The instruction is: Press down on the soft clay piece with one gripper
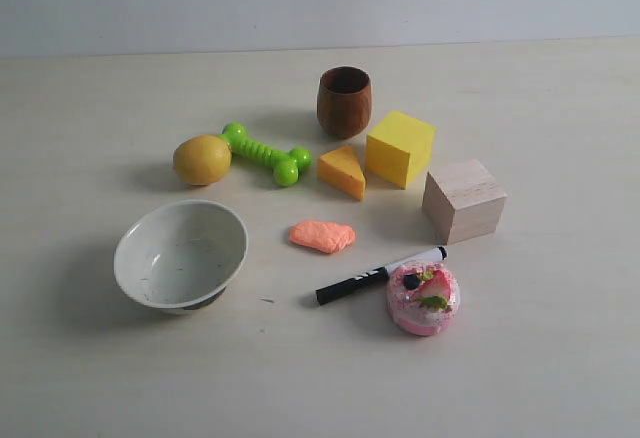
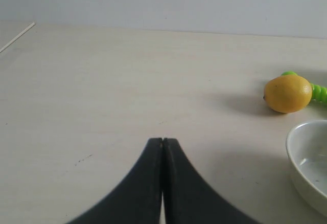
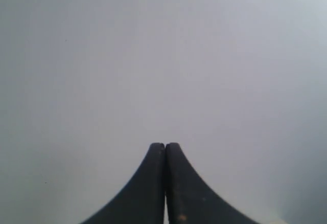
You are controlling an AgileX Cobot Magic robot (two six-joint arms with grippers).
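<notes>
The soft clay piece (image 1: 323,235), a flattish salmon-orange lump, lies on the table near the middle of the exterior view, in front of the cheese wedge (image 1: 343,170). Neither arm shows in that view. My left gripper (image 2: 162,140) is shut with nothing in it, its black tips together over bare table, left of the lemon (image 2: 287,93) and the bowl. My right gripper (image 3: 164,144) is also shut and holds nothing; it faces only a plain grey surface. The clay does not show in either wrist view.
Around the clay stand a white bowl (image 1: 181,254), a lemon (image 1: 202,159), a green dumbbell toy (image 1: 265,152), a wooden cup (image 1: 344,101), a yellow block (image 1: 400,147), a wooden cube (image 1: 463,200), a black marker (image 1: 380,274) and a pink cake toy (image 1: 423,298).
</notes>
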